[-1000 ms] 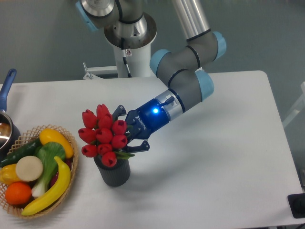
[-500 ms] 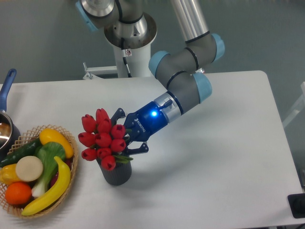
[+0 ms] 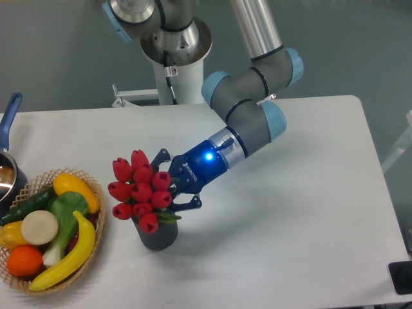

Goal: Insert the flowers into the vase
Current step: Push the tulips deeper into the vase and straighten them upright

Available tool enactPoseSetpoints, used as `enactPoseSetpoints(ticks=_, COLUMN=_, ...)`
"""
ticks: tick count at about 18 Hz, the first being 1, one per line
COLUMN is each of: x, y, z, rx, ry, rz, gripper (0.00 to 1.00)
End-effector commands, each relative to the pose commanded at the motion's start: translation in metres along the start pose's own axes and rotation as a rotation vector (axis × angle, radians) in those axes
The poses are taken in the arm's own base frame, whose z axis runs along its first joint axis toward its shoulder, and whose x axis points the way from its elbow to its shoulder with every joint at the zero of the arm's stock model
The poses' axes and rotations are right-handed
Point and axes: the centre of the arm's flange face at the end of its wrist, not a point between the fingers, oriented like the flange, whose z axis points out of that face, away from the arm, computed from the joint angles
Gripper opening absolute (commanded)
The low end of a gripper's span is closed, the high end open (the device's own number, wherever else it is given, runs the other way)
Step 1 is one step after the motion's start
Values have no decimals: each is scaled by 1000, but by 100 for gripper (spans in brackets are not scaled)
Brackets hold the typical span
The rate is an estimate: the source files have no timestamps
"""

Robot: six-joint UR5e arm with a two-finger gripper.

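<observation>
The bunch of glossy red artificial tulip buds with green leaves and stems [image 3: 140, 188] stands with its lower end in the mouth of the short dark grey ribbed cylindrical vase [image 3: 158, 234], which rests on the white table [image 3: 290, 212] just right of the woven wicker basket of plastic fruit and vegetables [image 3: 96, 193]. The bunch leans left, buds overhanging the vase rim on the basket side. Expect a light load: buds stiff and smooth, likely slippery; stems thin and flexible. Take hold at the bundled stems below the buds, not on the heads. The dark two-finger claw [image 3: 172, 190] reaches in from the right at stem level, directly beside the buds. Its fingers straddle the stems; whether they clamp the stems cannot be determined, as leaves and buds obscure the contact.
</observation>
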Motion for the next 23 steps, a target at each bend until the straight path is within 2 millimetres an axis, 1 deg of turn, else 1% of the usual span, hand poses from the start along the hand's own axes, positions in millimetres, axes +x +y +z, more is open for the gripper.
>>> enactPoseSetpoints(ticks=5, x=3, y=12, z=-4, rx=1, ry=-6, rz=-4, gripper=42)
enactPoseSetpoints(ticks=6, x=2, y=13, z=-5, rx=1, ry=-7, rz=-6, gripper=44)
enactPoseSetpoints(ticks=9, x=2, y=13, z=-6, rx=2, ry=-10, rz=-4, gripper=60)
enactPoseSetpoints(ticks=10, x=2, y=12, z=-7, rx=3, ry=-12, rz=-3, gripper=61)
enactPoseSetpoints(ticks=11, x=2, y=12, z=-7, rx=3, ry=-12, rz=-3, gripper=71)
enactPoseSetpoints(ticks=13, x=3, y=10, z=-8, rx=3, ry=-14, rz=1, gripper=87)
enactPoseSetpoints(ticks=14, x=3, y=9, z=-10, rx=2, ry=-16, rz=3, gripper=90)
enactPoseSetpoints(ticks=19, x=2, y=7, z=-14, rx=4, ry=-24, rz=6, gripper=99)
enactPoseSetpoints(ticks=23, x=1, y=6, z=-17, rx=5, ry=-30, rz=7, gripper=100)
